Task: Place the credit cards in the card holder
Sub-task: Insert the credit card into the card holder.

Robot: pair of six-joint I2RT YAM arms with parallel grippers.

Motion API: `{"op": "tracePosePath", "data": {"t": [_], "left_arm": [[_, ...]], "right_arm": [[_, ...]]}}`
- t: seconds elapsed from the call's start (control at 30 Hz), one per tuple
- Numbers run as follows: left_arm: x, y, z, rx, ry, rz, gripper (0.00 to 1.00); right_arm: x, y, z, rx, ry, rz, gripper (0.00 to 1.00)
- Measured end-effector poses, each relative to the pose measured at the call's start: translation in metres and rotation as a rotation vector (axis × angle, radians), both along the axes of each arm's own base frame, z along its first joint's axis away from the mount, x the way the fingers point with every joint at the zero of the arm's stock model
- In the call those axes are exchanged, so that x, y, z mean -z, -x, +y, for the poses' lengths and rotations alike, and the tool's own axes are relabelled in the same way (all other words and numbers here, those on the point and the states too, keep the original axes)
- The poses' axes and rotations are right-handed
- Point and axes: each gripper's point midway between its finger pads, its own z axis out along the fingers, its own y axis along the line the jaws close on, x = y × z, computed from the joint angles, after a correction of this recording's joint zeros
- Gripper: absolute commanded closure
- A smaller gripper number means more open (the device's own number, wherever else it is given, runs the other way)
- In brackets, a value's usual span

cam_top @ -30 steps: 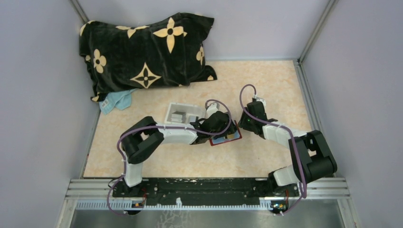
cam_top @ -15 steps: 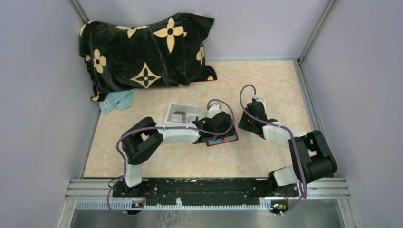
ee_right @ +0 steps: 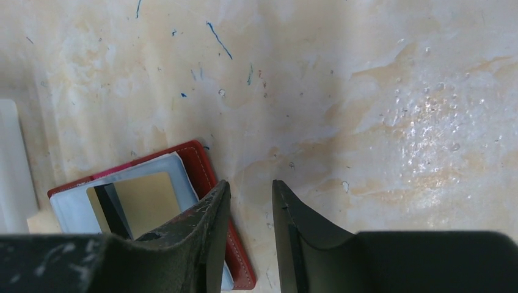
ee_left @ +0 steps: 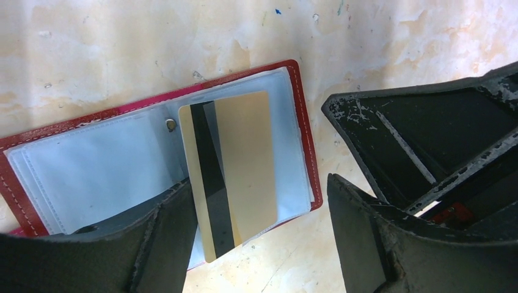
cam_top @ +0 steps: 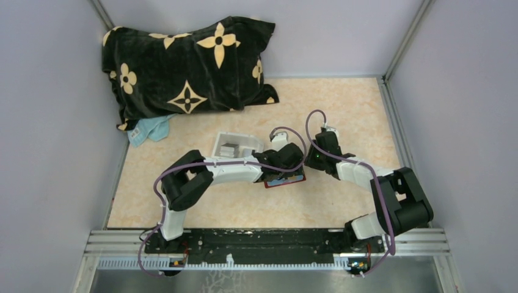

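On red holder point(ee_left: 91, 165), tan card point(ee_left: 235, 171), perhaps loose

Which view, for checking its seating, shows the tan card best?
Left wrist: the tan card shows nearly whole, stripe up, on the open card holder. Right wrist catches only a part; from the top it is too small.

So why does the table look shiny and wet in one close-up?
Right wrist view: light glares off the glossy table at right; wet or just bumpy, I cannot tell. Left wrist view: even light, no glare, the tan card and card holder sharp. Top view: soft, faint shadows.
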Motion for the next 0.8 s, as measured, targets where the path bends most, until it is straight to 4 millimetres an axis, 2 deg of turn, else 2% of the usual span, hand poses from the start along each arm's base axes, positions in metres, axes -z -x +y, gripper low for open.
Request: {"op": "tracePosePath", "data": {"t": [0.2,0.47,0.8], "left_arm": [[0.001,0.001,0.006,-0.029,0.018,-0.018,0.22],[0.0,0.009,0.03,-0.048,0.076,-0.062,0.27],[0.0,0.008,0.028,-0.045,0.096,-0.075,0.33]], "right_arm": [[0.0,0.002,0.003,-0.011,-0.007,0.006,0.7],[0.001,0.005,0.008,-0.041,-0.025,0.016,0.68],[-0.002,0.019,0.028,-0.131,-0.127,-0.004,0.59]]}}
